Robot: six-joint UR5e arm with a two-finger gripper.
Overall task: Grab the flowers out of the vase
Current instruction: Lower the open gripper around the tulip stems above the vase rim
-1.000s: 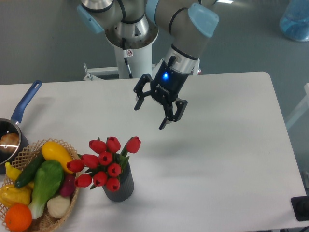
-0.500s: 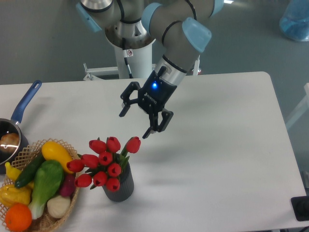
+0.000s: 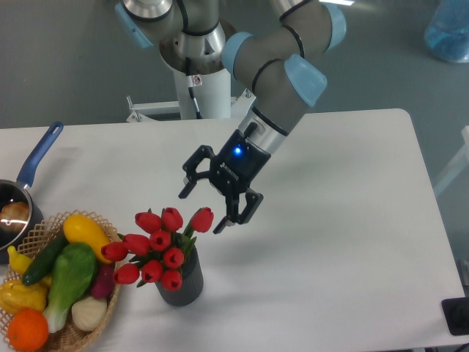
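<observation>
A bunch of red tulips, the flowers point(image 3: 160, 246), stands in the small dark grey ribbed vase point(image 3: 183, 284) near the table's front, left of centre. My gripper point(image 3: 201, 211) hangs open just above and to the right of the bunch. Its right fingertip is close beside the rightmost tulip point(image 3: 202, 219), and nothing is between the fingers. The stems are only partly hidden inside the vase.
A wicker basket point(image 3: 110, 314) of vegetables and fruit sits right beside the vase at the front left. A blue-handled pan point(image 3: 35, 161) lies at the left edge. The white table point(image 3: 344, 220) stretches to the right.
The gripper has moved left and down from mid-table toward the tulips, staying open. The flowers and vase have not moved.
</observation>
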